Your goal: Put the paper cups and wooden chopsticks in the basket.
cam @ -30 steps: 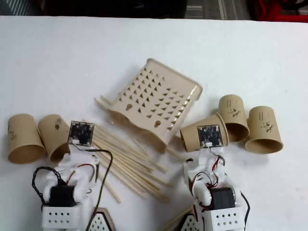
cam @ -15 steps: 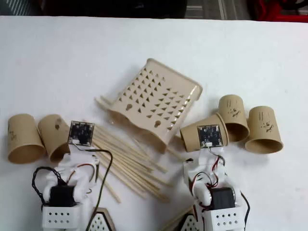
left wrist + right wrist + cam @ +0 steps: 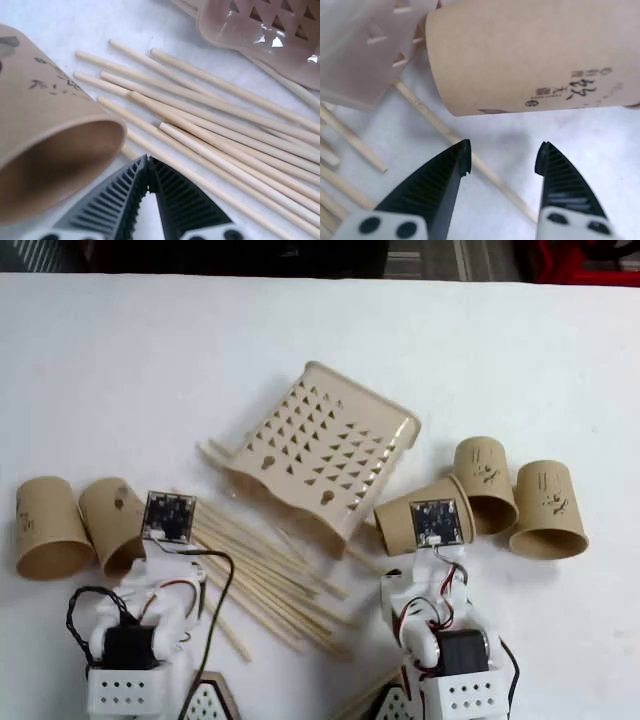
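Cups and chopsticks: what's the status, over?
Left gripper shut, empty, by tan paper cup. Right gripper open at second cup. Wooden chopsticks scattered beside beige perforated plastic basket.

We see a white bench point(image 3: 120, 350). At its middle a basket point(image 3: 325, 445) lies tipped, pierced face up. Chopsticks point(image 3: 270, 575) are strewn on its near side, some reaching under its edge. The left cups point(image 3: 47, 527), two side by side, and the right cups point(image 3: 547, 508), three together, lie on their sides.
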`<state>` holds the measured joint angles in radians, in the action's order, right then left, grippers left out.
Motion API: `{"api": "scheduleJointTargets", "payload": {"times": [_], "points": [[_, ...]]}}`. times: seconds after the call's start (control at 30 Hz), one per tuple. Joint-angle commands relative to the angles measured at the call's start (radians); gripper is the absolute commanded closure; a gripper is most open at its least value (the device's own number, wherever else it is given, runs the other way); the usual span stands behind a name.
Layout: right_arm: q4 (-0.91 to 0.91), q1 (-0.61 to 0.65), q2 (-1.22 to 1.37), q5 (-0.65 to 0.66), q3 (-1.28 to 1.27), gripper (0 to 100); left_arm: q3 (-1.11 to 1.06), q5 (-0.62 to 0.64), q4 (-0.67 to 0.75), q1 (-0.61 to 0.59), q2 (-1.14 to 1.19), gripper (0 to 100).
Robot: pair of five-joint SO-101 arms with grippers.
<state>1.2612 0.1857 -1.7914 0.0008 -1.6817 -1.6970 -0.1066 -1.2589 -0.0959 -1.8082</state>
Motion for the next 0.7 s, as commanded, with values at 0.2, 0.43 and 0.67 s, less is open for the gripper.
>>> {"api": "scheduleJointTargets", "payload": {"times": [0.2,0.43,0.67], "points": [[0.005,-0.004,-0.008,0.003,-0.009,77.7,0.005,-0.008,-0.021,0.001,-0.007,97],[0.002,-0.004,-0.01,0.006,-0.002,77.7,0.005,-0.009,-0.023,0.001,-0.007,97],[-0.001,-0.013,-0.01,0.256,0.147,77.8,0.005,-0.009,-0.023,-0.001,-0.007,97]]}}
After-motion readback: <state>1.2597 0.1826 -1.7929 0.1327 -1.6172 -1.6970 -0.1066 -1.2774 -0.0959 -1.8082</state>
